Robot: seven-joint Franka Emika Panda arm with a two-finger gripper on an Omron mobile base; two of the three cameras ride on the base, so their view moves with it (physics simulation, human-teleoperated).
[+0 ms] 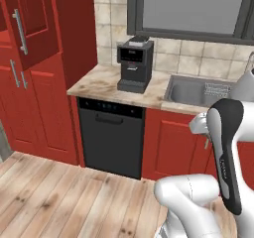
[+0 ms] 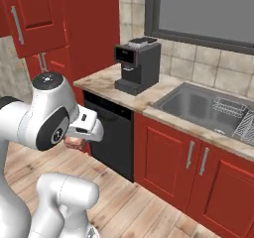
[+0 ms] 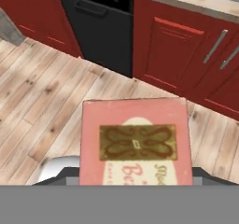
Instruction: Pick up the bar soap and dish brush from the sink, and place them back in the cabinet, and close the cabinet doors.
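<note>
My gripper (image 2: 75, 141) hangs low in front of the counter, above the wooden floor, shut on the bar soap (image 2: 74, 143). In the hand view the bar soap (image 3: 135, 143) is a pinkish-orange slab with a gold-patterned label, and it sits between the fingertips. The sink (image 1: 191, 90) is a grey basin set in the counter to the right, and the sink (image 2: 196, 108) holds a wire rack (image 2: 229, 106). The tall red cabinet (image 1: 54, 83) stands at the left, with an upper door (image 1: 31, 26) swung outward. The dish brush is out of view.
A black coffee machine (image 1: 134, 63) stands on the counter left of the sink. Beneath it is a black dishwasher (image 1: 111, 138), with red lower doors (image 2: 191, 160) under the sink. Wooden floor (image 3: 51, 101) stretches before the units.
</note>
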